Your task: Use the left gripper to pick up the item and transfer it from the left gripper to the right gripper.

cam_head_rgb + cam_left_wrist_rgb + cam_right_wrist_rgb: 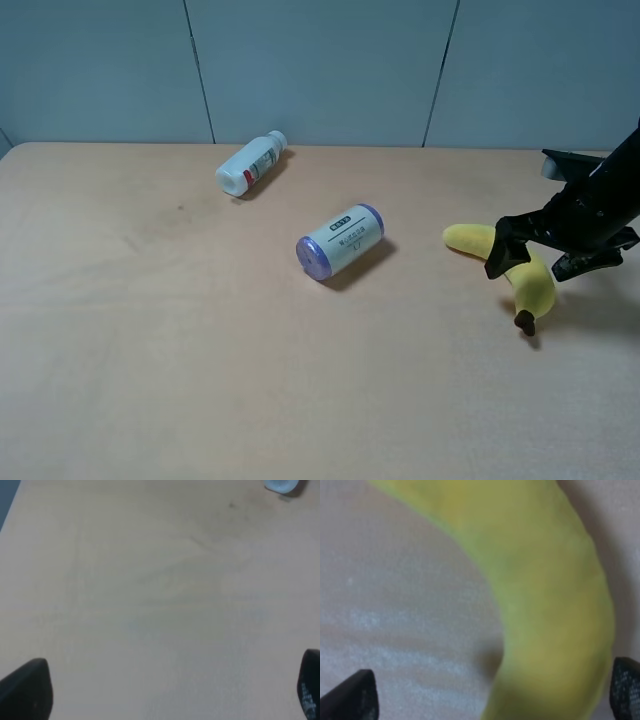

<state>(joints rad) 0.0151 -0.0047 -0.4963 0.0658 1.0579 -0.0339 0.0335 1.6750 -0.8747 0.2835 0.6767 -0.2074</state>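
The yellow banana [468, 238] with its dark stem tip [524, 322] lies on the tan table [150, 350] at the right. My right gripper [535, 263] hangs low over its middle, open, with one jaw on each side of it. In the right wrist view the banana [545, 580] fills the frame between the two black fingertips [352, 697], and the right gripper [487, 700] is not closed on it. My left gripper [167, 692] is open and empty over bare table, far from the banana. The left arm is out of the exterior high view.
A cream can with purple ends [340, 242] lies on its side mid-table. A white pill bottle [251, 164] lies at the back left; its end shows at the edge of the left wrist view [281, 485]. A blue-grey wall [320, 60] bounds the far edge.
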